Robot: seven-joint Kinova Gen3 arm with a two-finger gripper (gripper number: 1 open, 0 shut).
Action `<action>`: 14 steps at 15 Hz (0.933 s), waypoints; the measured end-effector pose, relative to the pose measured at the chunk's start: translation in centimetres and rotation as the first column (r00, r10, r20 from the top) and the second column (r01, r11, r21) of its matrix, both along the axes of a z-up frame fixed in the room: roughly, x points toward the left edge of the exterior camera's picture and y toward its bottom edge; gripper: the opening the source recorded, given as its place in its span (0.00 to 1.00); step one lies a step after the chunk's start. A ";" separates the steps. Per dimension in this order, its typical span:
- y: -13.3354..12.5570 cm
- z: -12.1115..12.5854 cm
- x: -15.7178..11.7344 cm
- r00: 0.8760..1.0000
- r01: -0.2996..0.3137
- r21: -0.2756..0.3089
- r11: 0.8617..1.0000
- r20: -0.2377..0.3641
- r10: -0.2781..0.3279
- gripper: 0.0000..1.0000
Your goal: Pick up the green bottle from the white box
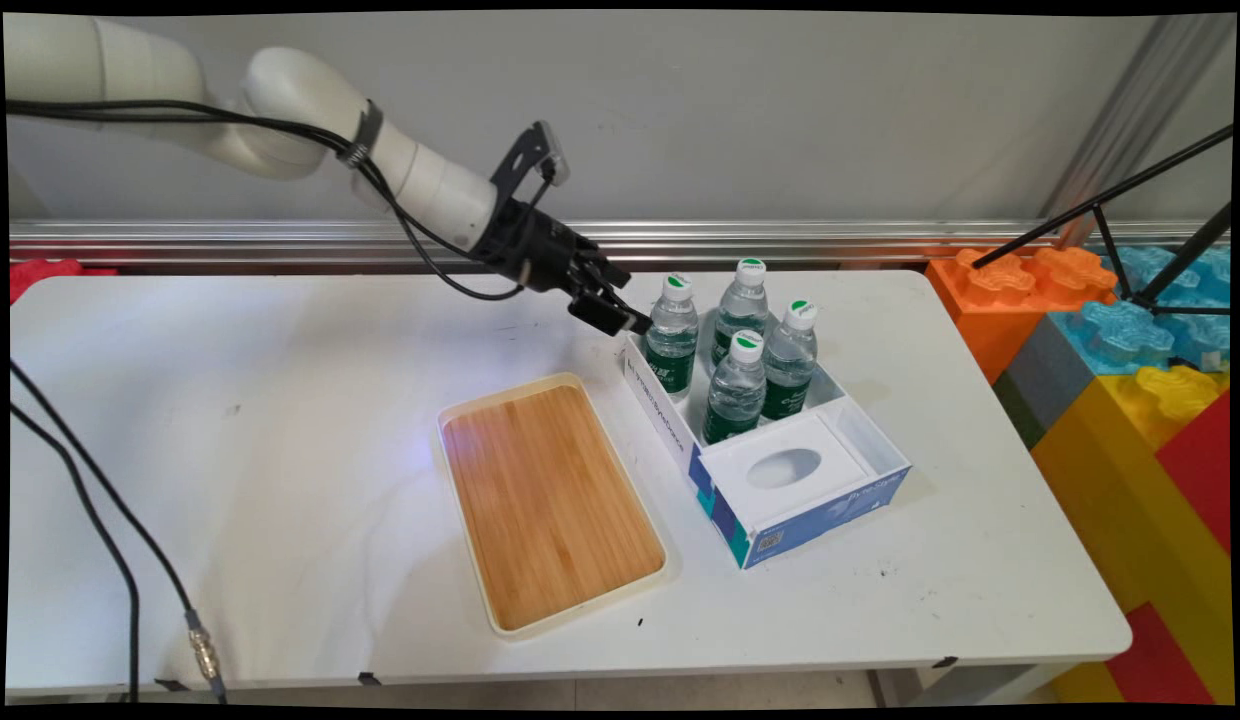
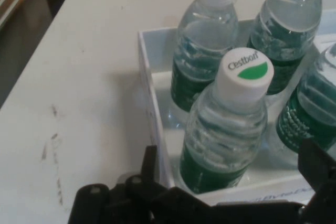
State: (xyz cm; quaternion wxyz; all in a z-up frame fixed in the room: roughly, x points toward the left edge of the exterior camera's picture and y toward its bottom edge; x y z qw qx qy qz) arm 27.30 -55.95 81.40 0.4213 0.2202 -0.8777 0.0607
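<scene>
Black gripper [image 2: 233, 177] spread wide | straddling nearest water bottle [image 2: 227, 129] | white box [image 1: 780, 470]

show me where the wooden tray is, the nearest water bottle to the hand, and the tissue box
wooden tray [image 1: 552, 500], main view, middle of its bamboo floor.
nearest water bottle [image 2: 231, 129], hand view, clear ribbed body below the white cap.
tissue box [image 1: 786, 467], main view, white top beside the oval opening.

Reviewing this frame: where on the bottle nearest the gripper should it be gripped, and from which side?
Probably the neck just under the white cap, from above. The nearest bottle stands upright in the box, with the box wall covering its lower body and three other bottles close by, so only the top is free. The open gripper already has a finger on each side of it.
</scene>
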 end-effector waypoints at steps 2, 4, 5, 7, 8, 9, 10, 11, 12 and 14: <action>-0.5 -0.7 -0.6 1.000 0.019 -0.006 1.000 -0.007 -0.019 1.00; -1.0 -1.3 -1.2 0.999 0.033 -0.013 0.999 -0.014 -0.033 1.00; -1.2 -1.6 -1.5 0.999 0.039 -0.018 0.999 -0.018 -0.039 1.00; -1.6 -2.1 -2.0 0.999 0.048 -0.026 0.998 -0.024 -0.049 1.00; -1.8 -2.4 -2.3 0.998 0.053 -0.029 0.998 -0.026 -0.054 1.00; -2.0 -2.7 -2.5 0.998 0.057 -0.032 0.998 -0.028 -0.058 1.00; -2.1 -2.9 -2.6 0.998 0.060 -0.034 0.998 -0.029 -0.061 1.00; -2.2 -3.0 -2.7 0.998 0.061 -0.036 0.997 -0.029 -0.062 1.00; -2.3 -3.1 -2.8 0.997 0.063 -0.037 0.997 -0.031 -0.064 1.00; -2.4 -3.4 -3.1 0.997 0.069 -0.041 0.997 -0.035 -0.071 1.00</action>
